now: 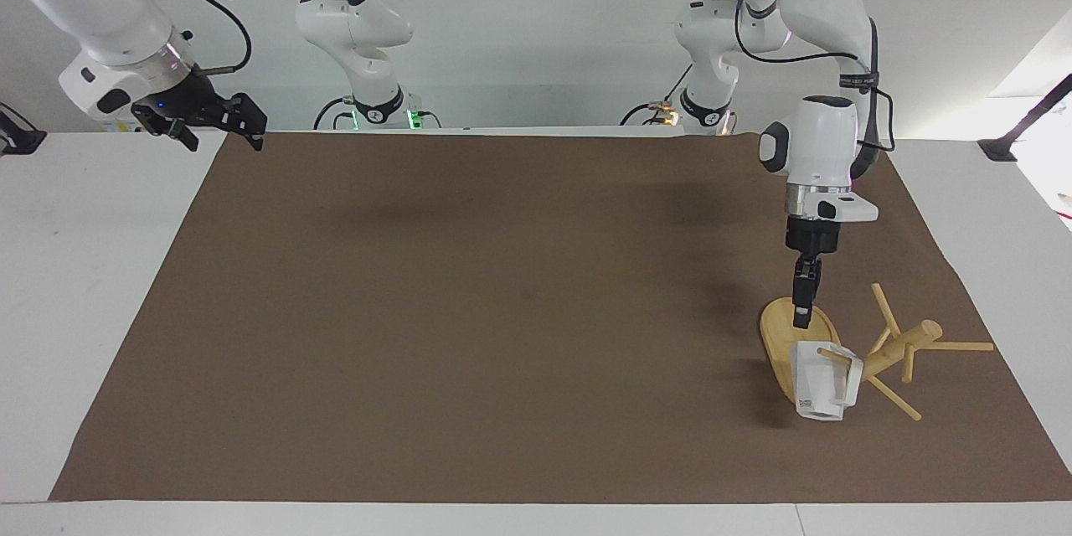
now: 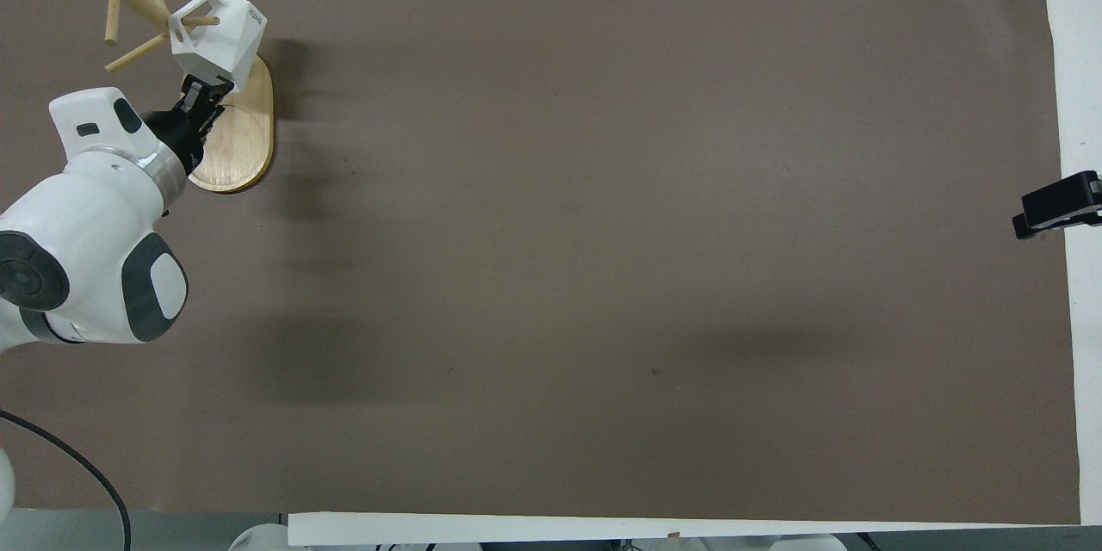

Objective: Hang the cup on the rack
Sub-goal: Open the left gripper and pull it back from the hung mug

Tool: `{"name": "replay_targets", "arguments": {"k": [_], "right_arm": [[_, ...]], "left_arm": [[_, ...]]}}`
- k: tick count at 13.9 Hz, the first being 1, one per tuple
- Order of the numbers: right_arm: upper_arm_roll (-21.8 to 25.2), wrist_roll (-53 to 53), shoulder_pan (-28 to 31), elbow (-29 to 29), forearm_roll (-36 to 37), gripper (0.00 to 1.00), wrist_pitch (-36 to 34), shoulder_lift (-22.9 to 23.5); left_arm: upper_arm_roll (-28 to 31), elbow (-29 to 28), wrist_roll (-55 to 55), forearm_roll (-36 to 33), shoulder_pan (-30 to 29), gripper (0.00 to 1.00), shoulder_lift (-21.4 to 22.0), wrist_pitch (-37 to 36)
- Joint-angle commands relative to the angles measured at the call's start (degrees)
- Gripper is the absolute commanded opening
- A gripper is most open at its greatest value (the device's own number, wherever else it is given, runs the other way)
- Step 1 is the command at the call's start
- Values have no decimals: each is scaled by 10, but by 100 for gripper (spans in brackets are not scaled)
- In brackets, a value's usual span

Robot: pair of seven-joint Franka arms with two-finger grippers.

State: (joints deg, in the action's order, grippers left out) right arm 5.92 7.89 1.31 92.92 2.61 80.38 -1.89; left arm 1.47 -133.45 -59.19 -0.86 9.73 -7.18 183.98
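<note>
The bamboo rack [image 1: 906,342] stands on its oval base [image 2: 248,138] at the left arm's end of the table. The white faceted cup [image 1: 822,383] hangs from one of its pegs, which passes through the open handle [image 2: 196,20]. The cup [image 2: 219,41] tilts with its rim turned down and sideways. My left gripper [image 1: 801,321] hovers over the base just above the cup, fingers [image 2: 191,89] slightly apart, open and no longer touching the cup. My right gripper [image 1: 226,141] waits open, raised over the mat's edge at the right arm's end.
A brown mat [image 1: 502,310] covers most of the white table. A black clamp [image 1: 1001,149] sits at the table edge near the left arm's base. Only the right gripper's tip [image 2: 1055,205] shows in the overhead view.
</note>
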Motion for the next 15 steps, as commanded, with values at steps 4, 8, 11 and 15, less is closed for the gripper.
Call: {"name": "replay_targets", "arguments": {"k": [4, 8, 11, 15], "right_arm": [[-7, -9, 6, 10, 3, 100, 2, -8], [-7, -9, 5, 10, 3, 100, 2, -8], [-7, -9, 5, 10, 3, 100, 2, -8], [-8, -9, 5, 10, 3, 100, 2, -8]], "left_arm": [[-2, 37, 9, -10, -9, 100, 39, -176], [-5, 91, 57, -10, -7, 100, 70, -373], [-2, 91, 128, -10, -9, 100, 129, -493], [0, 128, 323, -7, -25, 100, 165, -680]]}}
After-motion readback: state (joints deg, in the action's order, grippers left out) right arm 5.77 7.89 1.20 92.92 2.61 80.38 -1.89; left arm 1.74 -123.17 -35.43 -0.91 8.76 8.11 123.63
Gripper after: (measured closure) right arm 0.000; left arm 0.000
